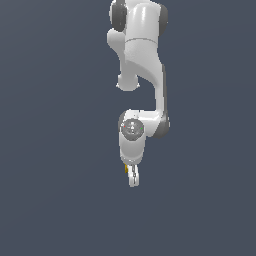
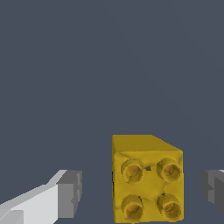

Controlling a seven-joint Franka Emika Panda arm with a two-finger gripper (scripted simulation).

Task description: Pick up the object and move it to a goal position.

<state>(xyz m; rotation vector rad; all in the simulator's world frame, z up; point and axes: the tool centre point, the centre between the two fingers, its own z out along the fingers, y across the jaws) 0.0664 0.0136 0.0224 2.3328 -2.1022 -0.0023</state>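
End effector (image 2: 140, 190) hangs wide open, its fingers (image 2: 68, 192) astride the yellow block (image 2: 146, 183) without touching. To grasp well, centre it between the pads, then close squarely on its flat sides.

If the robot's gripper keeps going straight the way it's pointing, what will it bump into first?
Probably the yellow studded block, which sits between the open gripper's fingers without touching either. Beyond it only plain grey surface shows. Depth is hard to judge, so the fingers might instead slide past the block's sides.
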